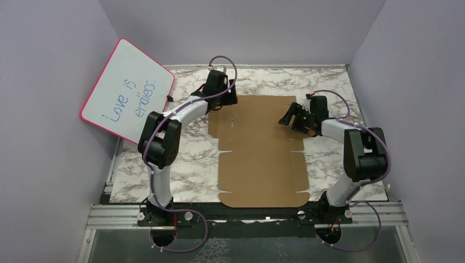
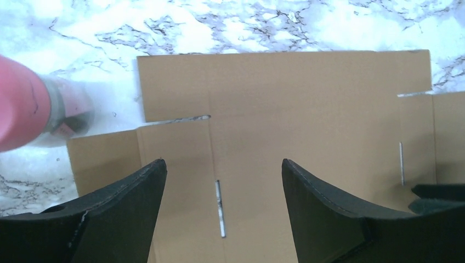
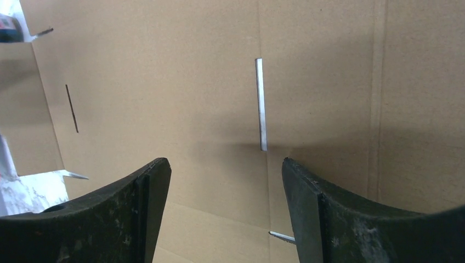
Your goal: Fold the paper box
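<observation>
The paper box is a flat brown die-cut cardboard sheet lying unfolded on the marble table, its flaps spread out. My left gripper hangs over the sheet's far left corner. In the left wrist view it stands open above the cardboard, with a narrow slit between its fingers and nothing held. My right gripper is over the sheet's far right edge. In the right wrist view it is open too, just above the cardboard near another slit.
A pink-framed whiteboard with blue writing leans against the left wall, close to the left arm. A blurred pink object shows at the left edge of the left wrist view. Purple walls enclose the table on three sides.
</observation>
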{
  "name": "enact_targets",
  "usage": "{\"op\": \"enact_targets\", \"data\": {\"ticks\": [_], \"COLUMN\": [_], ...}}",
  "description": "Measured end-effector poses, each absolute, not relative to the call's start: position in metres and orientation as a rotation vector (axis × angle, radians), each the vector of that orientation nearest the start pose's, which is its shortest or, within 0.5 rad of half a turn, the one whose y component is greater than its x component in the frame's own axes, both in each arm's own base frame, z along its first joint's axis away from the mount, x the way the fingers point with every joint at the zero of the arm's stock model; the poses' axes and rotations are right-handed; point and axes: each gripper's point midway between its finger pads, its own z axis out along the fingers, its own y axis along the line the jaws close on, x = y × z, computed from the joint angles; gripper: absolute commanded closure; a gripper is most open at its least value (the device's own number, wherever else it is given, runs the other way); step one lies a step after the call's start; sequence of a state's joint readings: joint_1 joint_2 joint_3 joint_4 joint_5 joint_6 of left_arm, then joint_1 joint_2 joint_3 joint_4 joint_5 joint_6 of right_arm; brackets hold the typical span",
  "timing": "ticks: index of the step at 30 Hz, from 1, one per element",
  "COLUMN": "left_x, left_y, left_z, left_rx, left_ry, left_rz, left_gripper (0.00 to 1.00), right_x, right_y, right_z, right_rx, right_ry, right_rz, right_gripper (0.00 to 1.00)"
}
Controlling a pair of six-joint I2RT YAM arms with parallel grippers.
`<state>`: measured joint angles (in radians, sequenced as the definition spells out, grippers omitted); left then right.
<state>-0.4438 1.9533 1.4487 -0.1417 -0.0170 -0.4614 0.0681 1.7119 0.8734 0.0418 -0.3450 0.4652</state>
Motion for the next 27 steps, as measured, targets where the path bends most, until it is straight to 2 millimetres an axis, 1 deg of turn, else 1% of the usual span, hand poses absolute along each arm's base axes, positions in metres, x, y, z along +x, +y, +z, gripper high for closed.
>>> {"op": "enact_targets", "data": {"ticks": [5, 9, 12, 14, 18, 22, 25, 27], "left_x": [0.496, 0.506, 0.516, 0.521, 0.529, 0.536, 0.541, 0.543], "left_y": [-0.249, -0.253, -0.257, -0.259, -0.263, -0.264, -0.262, -0.26], "left_z": [0.105, 0.099, 0.098, 0.095, 0.09, 0.082, 0.074, 0.068], "left_rx": [-0.018, -0.011, -0.005, -0.001, 0.005, 0.006, -0.005, -0.011], "left_ry": [2.265, 2.27, 2.265, 2.267, 2.272, 2.287, 2.297, 2.309], "left_rz": [-0.446, -0.437, -0.436, -0.437, -0.451, -0.467, -0.468, -0.466], "left_gripper": [0.2, 0.2, 0.2, 0.19, 0.19, 0.18, 0.17, 0.17], "right_x": [0.381, 0.375, 0.371, 0.372, 0.385, 0.411, 0.427, 0.432], "right_y": [0.093, 0.086, 0.086, 0.089, 0.099, 0.109, 0.113, 0.115], "right_z": [0.038, 0.038, 0.041, 0.046, 0.061, 0.076, 0.08, 0.078], "right_rx": [0.343, 0.359, 0.348, 0.329, 0.286, 0.254, 0.237, 0.231], "right_ry": [2.407, 2.41, 2.411, 2.396, 2.336, 2.255, 2.217, 2.207], "right_rz": [0.579, 0.536, 0.536, 0.554, 0.628, 0.7, 0.728, 0.736], "right_gripper": [0.17, 0.17, 0.16, 0.16, 0.16, 0.16, 0.16, 0.16]}}
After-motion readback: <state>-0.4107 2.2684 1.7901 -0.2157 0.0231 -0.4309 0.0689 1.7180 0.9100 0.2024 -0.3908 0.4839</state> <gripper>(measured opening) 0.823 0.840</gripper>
